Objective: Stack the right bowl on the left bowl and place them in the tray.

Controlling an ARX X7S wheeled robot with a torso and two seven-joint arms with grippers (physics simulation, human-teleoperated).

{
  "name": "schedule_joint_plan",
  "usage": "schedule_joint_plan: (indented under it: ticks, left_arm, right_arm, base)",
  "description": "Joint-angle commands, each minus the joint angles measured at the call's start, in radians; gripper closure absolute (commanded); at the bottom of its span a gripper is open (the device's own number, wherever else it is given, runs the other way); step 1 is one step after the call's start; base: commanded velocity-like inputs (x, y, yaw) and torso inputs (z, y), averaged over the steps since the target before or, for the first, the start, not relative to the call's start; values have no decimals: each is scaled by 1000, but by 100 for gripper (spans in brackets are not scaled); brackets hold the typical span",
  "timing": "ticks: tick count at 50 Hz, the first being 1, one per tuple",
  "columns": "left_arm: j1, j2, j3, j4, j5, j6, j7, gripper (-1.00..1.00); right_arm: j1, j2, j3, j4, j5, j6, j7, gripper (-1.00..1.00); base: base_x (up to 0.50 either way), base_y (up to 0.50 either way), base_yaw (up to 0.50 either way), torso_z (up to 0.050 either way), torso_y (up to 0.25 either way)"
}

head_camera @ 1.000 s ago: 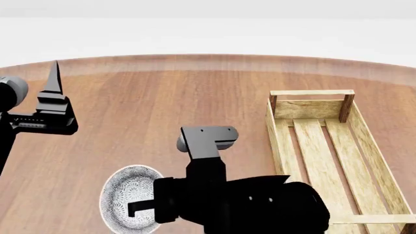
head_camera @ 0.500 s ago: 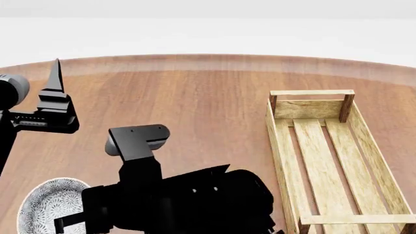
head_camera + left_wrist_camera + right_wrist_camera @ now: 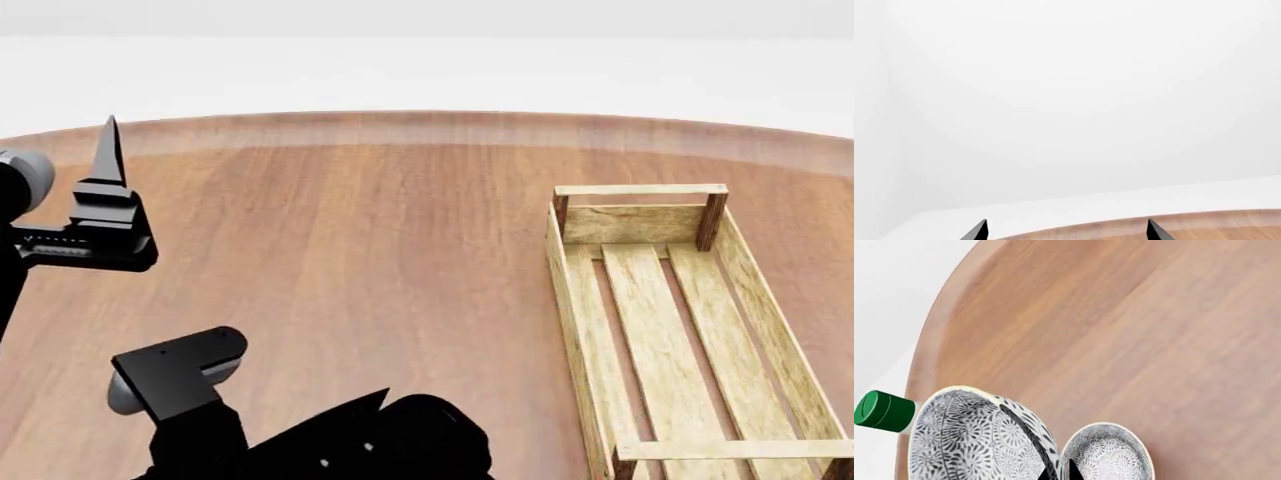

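Observation:
In the right wrist view my right gripper (image 3: 1059, 474) is shut on the rim of the left bowl (image 3: 967, 440), a grey-patterned bowl held tilted above the table. Just beside it the right bowl (image 3: 1111, 455), with the same pattern, lies flat on the wood. Neither bowl shows in the head view, where the right arm (image 3: 320, 440) fills the lower left. The tray (image 3: 574, 290), a long light-wood crate, stands at the right with nothing in it. My left gripper (image 3: 1066, 233) is open and points upward at the far left (image 3: 107, 165), holding nothing.
A green-capped bottle (image 3: 881, 411) shows past the table's rim, beside the held bowl. The round wooden table (image 3: 374, 240) curves away at the back, with a white floor beyond its edge.
My right arm has swung left and down with the bowl, which has left the head view's bottom edge. The left arm and the tray have not moved.

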Motion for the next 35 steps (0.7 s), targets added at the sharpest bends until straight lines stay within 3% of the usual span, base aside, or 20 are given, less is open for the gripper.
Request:
schedule_joint_plan:
  ticks: [1,21,35]
  left_arm:
    - [1,-3,-2,1,-5,2,-2,-100]
    - [5,-10,1,6,-27,-10,5,-100]
    - [7,-19,11,15,-23,3,3,-100]
  right_arm:
    - [10,-1,-62,-7,37,-30,-22,100]
    - [22,15,-97,12,57,-74,-13,100]
    - [25,21,-114,13,70,-90,-10,100]
  base:
    - [0,0,0,0,0]
    - [0,0,0,0,0]
    - [0,0,0,0,-238]
